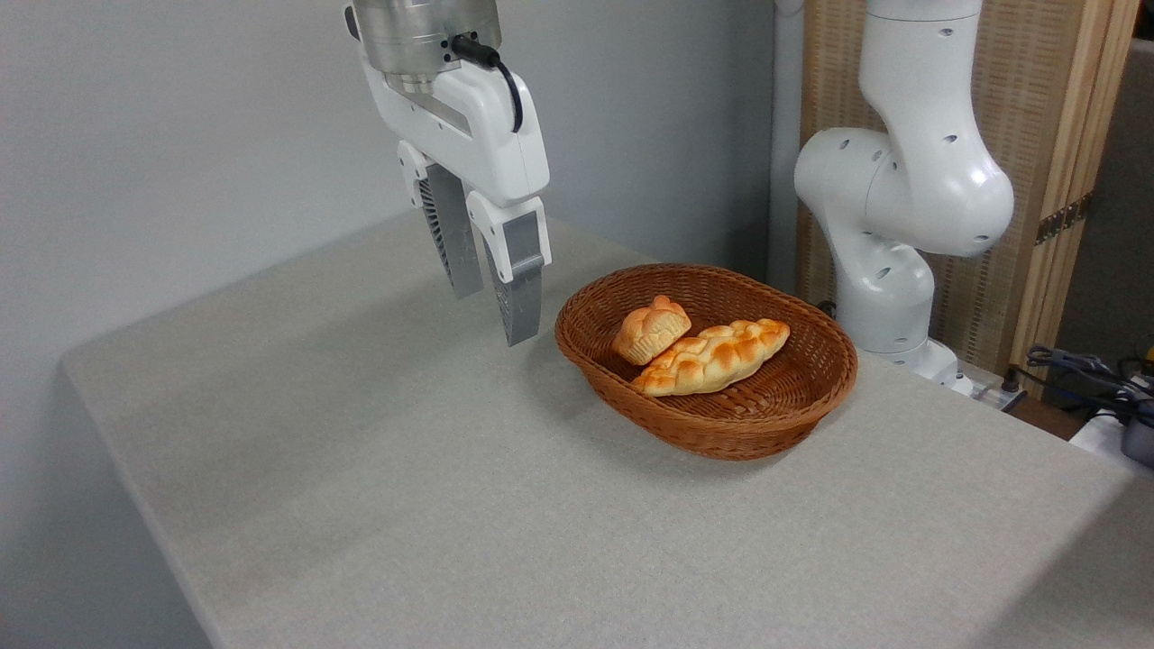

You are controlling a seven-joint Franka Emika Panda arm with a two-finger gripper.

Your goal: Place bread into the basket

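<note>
The bread [651, 330], a small golden bun with a lobed top and ridged pale side, lies tilted inside the oval brown wicker basket [721, 431], leaning against a long braided loaf [712, 357]. My gripper [494, 315] hangs above the table just left of the basket's rim. Its two grey fingers [521, 302] point down and stand apart, with nothing between them. The gripper is open and touches neither the bun nor the basket.
The grey table [361, 451] stretches out left and in front of the basket. The arm's white base [888, 297] stands behind the basket at the right. Cables [1091, 374] lie off the table's right edge. A grey wall is behind.
</note>
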